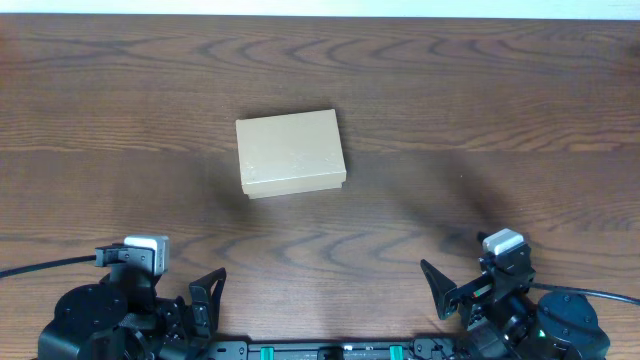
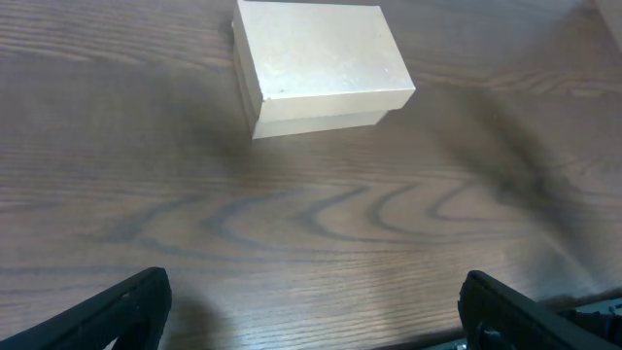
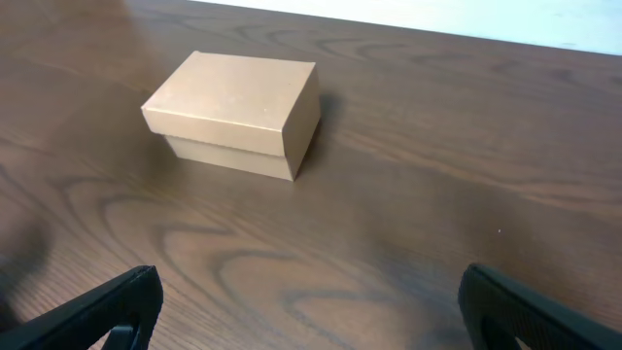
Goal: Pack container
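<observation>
The container, a plain tan cardboard box (image 1: 291, 152) with its lid shut, sits on the wooden table a little left of centre. It also shows in the left wrist view (image 2: 321, 66) and in the right wrist view (image 3: 235, 112). My left gripper (image 1: 200, 300) is open and empty at the near left edge, well short of the box; its fingers (image 2: 311, 306) frame bare table. My right gripper (image 1: 445, 292) is open and empty at the near right edge, its fingers (image 3: 311, 306) also over bare table.
The dark wood-grain table (image 1: 480, 100) stretches all round the box. A pale strip runs along the far edge (image 1: 320, 6). Black cables trail from both wrists to the side edges.
</observation>
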Robot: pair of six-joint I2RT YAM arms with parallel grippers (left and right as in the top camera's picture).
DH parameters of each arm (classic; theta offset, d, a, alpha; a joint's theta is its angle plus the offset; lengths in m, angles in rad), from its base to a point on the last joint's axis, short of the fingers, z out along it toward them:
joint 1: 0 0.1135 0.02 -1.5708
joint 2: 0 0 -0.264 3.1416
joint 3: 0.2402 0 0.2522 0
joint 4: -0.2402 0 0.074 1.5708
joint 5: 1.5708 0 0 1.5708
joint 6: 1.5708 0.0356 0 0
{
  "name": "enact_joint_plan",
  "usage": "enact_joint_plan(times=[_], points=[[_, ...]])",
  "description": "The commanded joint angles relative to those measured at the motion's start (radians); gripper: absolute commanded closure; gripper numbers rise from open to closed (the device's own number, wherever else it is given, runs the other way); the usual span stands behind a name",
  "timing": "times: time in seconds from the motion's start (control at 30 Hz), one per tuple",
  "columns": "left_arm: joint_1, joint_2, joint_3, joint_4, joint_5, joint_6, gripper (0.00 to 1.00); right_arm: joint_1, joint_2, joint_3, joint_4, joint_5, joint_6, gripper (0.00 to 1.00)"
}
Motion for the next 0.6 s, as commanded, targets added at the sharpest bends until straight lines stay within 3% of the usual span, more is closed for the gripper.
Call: enact_joint_plan(times=[0.0, 0.27, 0.57], points=[[-0.005, 0.000, -0.005, -0.006, 0.003, -0.003, 0.05, -0.009, -0.007, -0.003, 0.000, 0.002, 0.015, 0.01], [-0.005, 0.000, -0.005, -0.068, -0.048, 0.001, 0.05, -0.009, -0.007, -0.003, 0.000, 0.002, 0.015, 0.01], [0.064, -0.028, -0.096, 0.104, -0.307, 0.038, 0.05, -0.009, -0.007, -0.003, 0.000, 0.002, 0.015, 0.01]])
